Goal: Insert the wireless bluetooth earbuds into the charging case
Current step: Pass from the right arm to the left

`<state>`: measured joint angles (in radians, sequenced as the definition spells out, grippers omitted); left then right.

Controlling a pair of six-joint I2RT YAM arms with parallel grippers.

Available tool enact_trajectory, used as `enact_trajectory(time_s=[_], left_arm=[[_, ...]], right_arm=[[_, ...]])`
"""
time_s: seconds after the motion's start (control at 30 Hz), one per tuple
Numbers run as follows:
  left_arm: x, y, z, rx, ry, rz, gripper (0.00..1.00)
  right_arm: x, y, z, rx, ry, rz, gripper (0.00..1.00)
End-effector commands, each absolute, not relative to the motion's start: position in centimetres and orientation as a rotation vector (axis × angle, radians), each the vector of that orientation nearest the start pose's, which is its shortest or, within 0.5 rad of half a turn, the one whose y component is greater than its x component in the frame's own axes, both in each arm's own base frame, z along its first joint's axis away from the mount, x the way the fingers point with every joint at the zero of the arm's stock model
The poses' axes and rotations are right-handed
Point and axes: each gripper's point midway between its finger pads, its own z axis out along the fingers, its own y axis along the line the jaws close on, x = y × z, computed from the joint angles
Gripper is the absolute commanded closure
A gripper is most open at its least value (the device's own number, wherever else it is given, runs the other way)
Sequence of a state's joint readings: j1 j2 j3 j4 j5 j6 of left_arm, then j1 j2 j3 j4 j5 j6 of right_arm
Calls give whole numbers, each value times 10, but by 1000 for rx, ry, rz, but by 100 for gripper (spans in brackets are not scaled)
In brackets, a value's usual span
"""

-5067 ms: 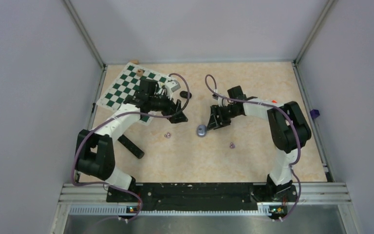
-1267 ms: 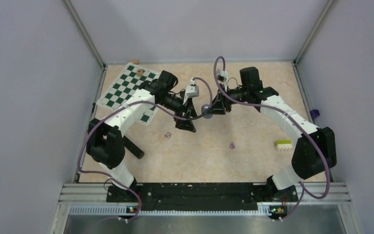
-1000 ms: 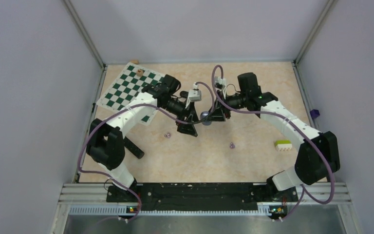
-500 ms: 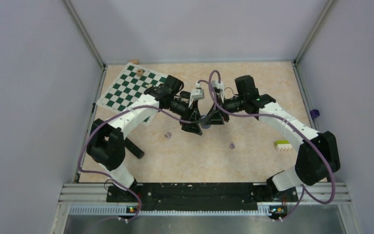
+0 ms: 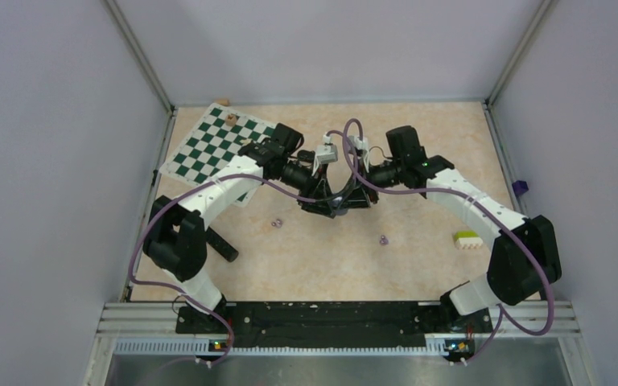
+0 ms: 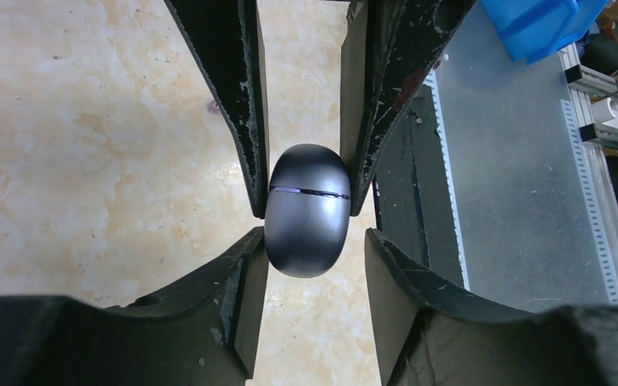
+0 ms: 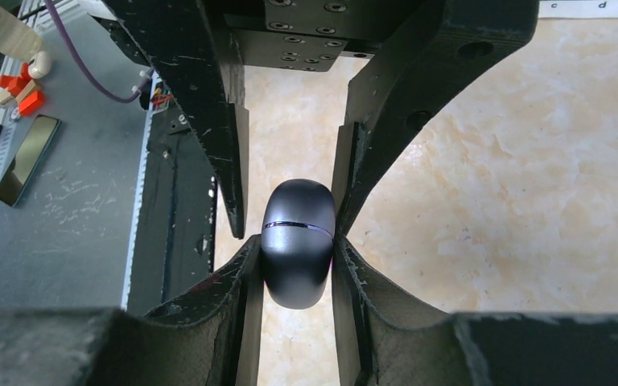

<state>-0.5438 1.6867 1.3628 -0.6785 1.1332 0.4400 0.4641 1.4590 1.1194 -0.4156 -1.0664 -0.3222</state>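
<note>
- The charging case [image 6: 306, 211] is dark grey with its lid shut. It is held off the table between the two grippers, around mid-table.
- The right gripper [image 7: 296, 243] has both fingers clamped on the case's sides.
- The left gripper [image 6: 314, 235] straddles the case from the opposite end. One finger touches it and the other stands just apart, so it is not clamped.
- Two pale purple earbuds lie on the table, one [image 5: 275, 223] near-left of the case and one [image 5: 383, 239] near-right. Both are apart from it.
- The chessboard [image 5: 217, 149] lies at far left.
</note>
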Motion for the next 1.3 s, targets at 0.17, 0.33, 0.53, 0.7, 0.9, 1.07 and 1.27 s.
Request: enact_trajectory(time_s=[0.17,0.33,0.53,0.7,0.9,1.07,1.27], left_arm=[[222,-318,210,1436,1719,-1510,49],[221,-319,209,1436,1720,-1521,46],[219,-320,207,1444,1721,-1522,56],[219,-321,204,1449,1733,-1511,71],[220,-322,204,1448,1736,-1501,82],[222,-322,206,1442,1744,-1489,85],[221,-320,210,1443,1732,-1481,88]], right_arm=[[235,292,205,-1347,1684,1299,69],[235,294,201,-1351,1697,1304,69],[235,295,202,-1347,1697,1312,69],[236,296,204,-1342,1694,1307,69],[239,295,205,-1341,1693,1280,58],[245,291,210,-1340,1680,1201,38],[251,282,220,-1313,1663,1167,30]])
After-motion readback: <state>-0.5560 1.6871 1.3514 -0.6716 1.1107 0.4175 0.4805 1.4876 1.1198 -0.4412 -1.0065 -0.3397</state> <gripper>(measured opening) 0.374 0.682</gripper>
